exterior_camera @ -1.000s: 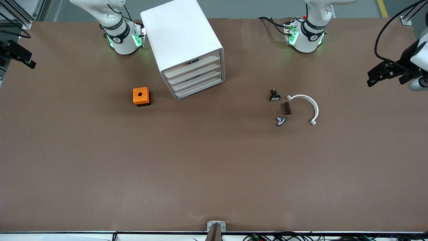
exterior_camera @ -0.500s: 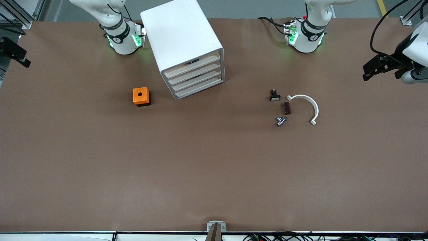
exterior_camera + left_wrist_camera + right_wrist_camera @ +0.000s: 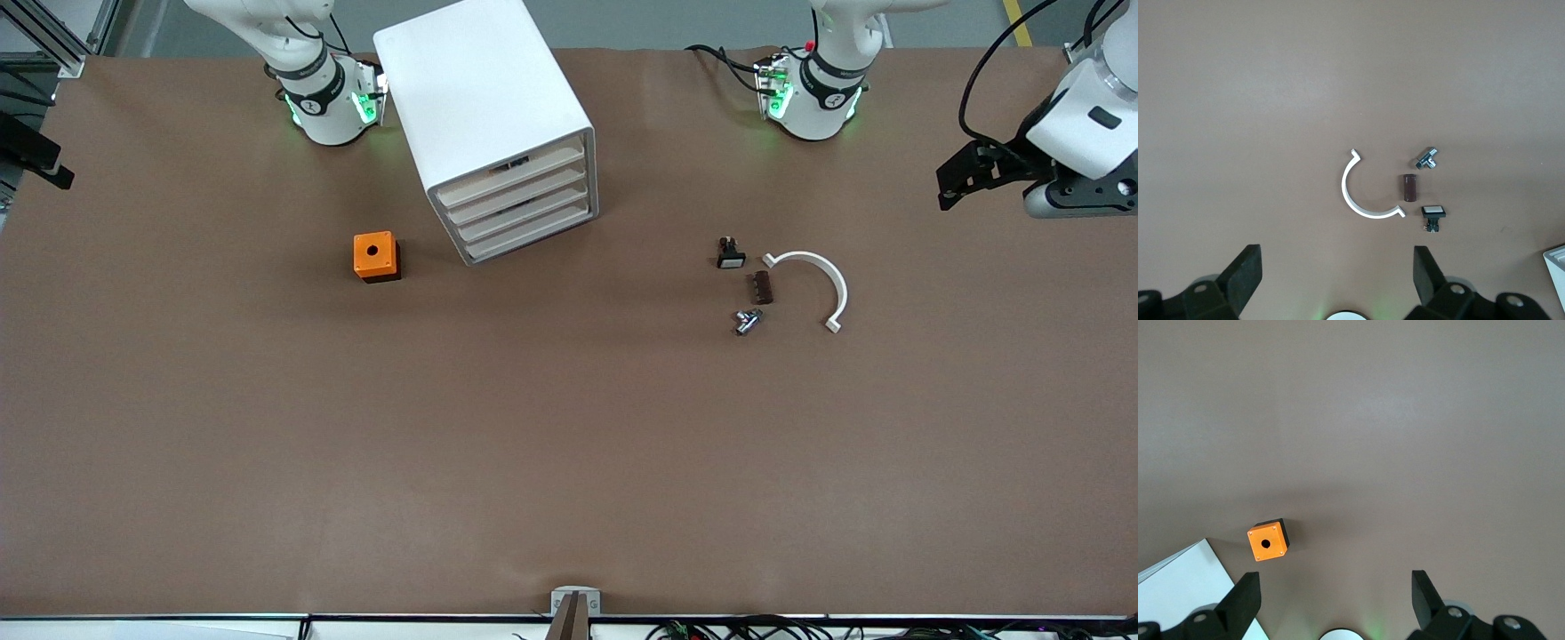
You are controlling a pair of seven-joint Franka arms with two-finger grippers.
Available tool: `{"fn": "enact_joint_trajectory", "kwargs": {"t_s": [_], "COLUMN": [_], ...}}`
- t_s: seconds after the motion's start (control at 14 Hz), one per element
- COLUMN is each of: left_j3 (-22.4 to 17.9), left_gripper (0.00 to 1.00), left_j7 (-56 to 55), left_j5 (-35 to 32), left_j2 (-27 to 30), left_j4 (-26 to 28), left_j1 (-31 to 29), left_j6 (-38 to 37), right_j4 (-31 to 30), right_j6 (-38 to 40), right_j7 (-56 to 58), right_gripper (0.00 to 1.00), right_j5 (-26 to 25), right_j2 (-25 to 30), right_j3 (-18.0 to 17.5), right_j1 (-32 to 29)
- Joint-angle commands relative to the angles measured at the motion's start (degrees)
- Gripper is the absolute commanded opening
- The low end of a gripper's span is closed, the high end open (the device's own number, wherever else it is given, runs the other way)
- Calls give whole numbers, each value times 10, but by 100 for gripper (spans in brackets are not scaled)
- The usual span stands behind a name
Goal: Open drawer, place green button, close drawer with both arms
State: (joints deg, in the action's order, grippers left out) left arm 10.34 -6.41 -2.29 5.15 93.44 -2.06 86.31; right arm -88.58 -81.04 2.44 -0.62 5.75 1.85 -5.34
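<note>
While every drawer sits closed and the button untouched, left gripper and right gripper hover high, jaws apart.

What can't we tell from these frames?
- Button: too small in front and left wrist views to show its cap colour.
- Drawer contents: hidden, all four fronts sit shut in the cabinet.
- Right gripper: cut off by the front view's edge.
- Cabinet: only a corner in either wrist view, cut by the frame edge.
</note>
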Motion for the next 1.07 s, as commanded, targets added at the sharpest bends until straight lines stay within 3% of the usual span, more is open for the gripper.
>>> {"fn": "enact_joint_trajectory", "kwargs": {"t_s": [0.0, 1.0], "left_j3": [12, 9], "left_gripper": [100, 100], "left_j7": [3, 11], "left_j5": [11, 26], "left_j2": [19, 1], "left_j4": [10, -19], "left_j1": [-13, -14], "left_j6": [-4, -6], "right_j4": [17, 16], "right_j6": [13, 14], "right_j7": [0, 6], "right_gripper": [100, 100], "right_j5": [14, 13], "right_j2": [-11, -10], "right_j3": [-7, -8], "right_j1": [-15, -12]}}
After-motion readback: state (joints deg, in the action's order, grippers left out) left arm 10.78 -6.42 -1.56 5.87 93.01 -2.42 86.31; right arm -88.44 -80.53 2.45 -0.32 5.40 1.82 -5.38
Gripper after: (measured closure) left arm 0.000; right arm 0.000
